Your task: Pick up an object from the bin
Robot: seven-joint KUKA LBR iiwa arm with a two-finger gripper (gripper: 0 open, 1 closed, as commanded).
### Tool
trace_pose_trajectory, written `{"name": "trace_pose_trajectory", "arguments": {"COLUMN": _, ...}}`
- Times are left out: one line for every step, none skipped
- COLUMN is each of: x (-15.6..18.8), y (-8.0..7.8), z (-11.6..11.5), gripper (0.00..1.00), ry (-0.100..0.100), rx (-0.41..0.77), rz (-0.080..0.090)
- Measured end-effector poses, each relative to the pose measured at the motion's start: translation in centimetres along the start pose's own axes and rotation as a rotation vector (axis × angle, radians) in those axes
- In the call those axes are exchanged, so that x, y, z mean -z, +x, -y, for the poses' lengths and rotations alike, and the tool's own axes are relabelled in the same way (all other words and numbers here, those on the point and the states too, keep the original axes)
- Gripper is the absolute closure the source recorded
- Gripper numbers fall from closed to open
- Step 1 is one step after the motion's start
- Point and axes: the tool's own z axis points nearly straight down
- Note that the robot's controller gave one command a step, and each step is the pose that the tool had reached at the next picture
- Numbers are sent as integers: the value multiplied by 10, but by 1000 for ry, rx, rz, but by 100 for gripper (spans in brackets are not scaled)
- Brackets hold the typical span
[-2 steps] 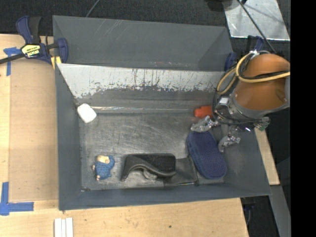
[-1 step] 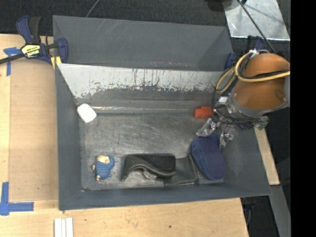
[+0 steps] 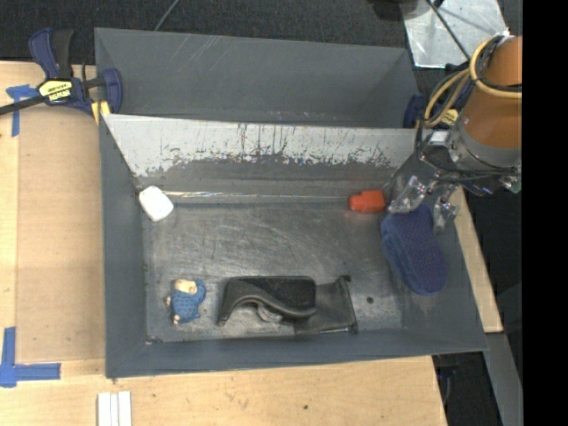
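My gripper [image 3: 424, 204] hangs at the bin's right side with its fingers apart. Just below it a dark blue oblong thing [image 3: 415, 254], like a brush or pad, leans on the bin's right slope; its upper end sits between the fingers. A small orange block [image 3: 366, 202] rests a little left of the gripper, at the foot of the back wall.
A black tool with a curved handle [image 3: 284, 303] lies along the bin's front edge. A small blue figure [image 3: 185, 300] sits at the front left, and a white block [image 3: 156, 203] at the back left. The arm, with an orange cover and cables, enters from the right.
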Motion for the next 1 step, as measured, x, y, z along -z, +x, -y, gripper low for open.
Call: {"name": "trace_pose_trajectory", "arguments": {"x": 117, "y": -74, "z": -54, "gripper": 100, "ry": -5, "rx": 348, "rz": 3}}
